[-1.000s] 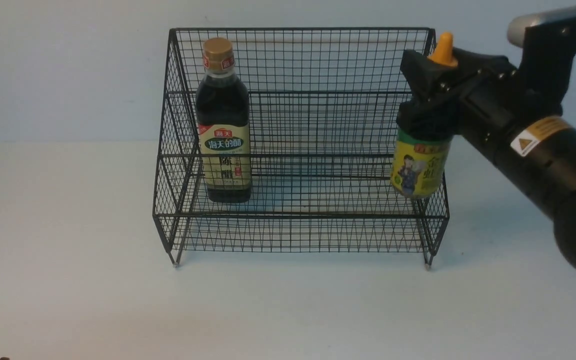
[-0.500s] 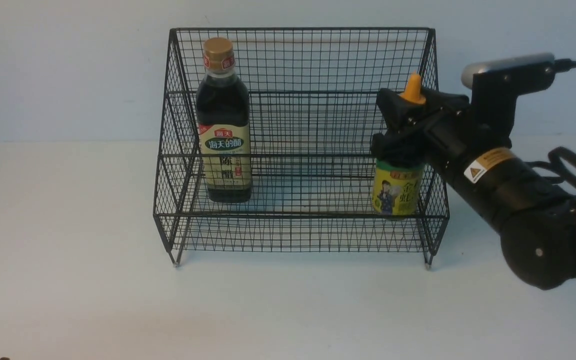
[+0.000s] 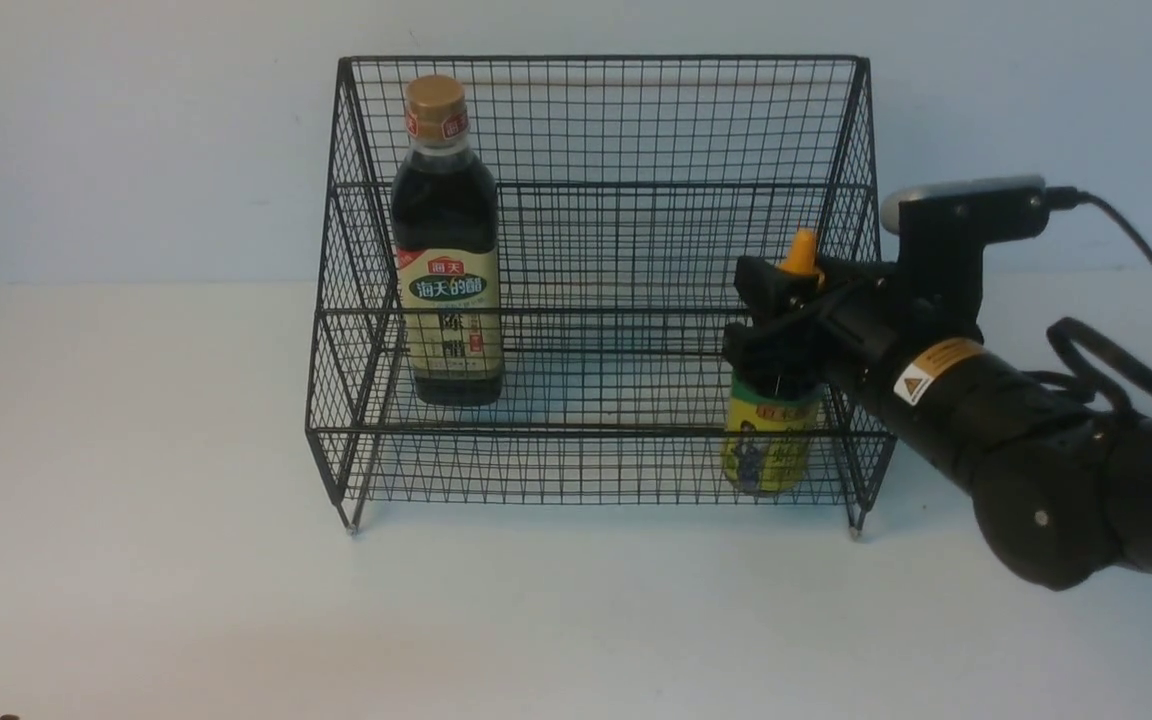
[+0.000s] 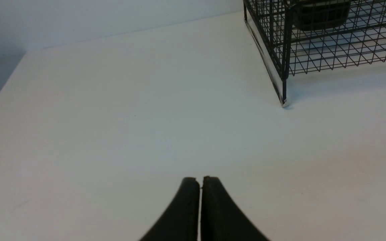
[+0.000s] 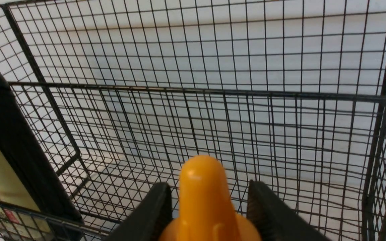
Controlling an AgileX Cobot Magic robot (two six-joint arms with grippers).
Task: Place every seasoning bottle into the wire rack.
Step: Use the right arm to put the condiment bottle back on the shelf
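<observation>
The black wire rack [image 3: 596,120] stands mid-table. A tall seasoning bottle [image 3: 448,260] with a gold-brown cap stands upright in its left end. My right gripper [image 3: 776,320] is shut on the shoulders of the short seasoning bottle [image 3: 771,445], whose yellow label sits low in the rack's right front tier, behind the front mesh. Whether its base touches the rack floor I cannot tell. In the right wrist view the orange nozzle cap [image 5: 201,197] rises between my right gripper's [image 5: 209,187] fingers, with the tall bottle [image 5: 2,160] beside. My left gripper [image 4: 199,180] is shut and empty over bare table.
The rack's right side wall [image 3: 861,300] is close beside my right arm. The left wrist view shows the rack's front left foot [image 4: 283,100] and the white table [image 4: 112,117] around it. A pale wall runs behind the rack.
My right gripper has come down and leftward with the short bottle, from above the rack's right edge into the right front tier. The tall bottle and left gripper have not moved.
</observation>
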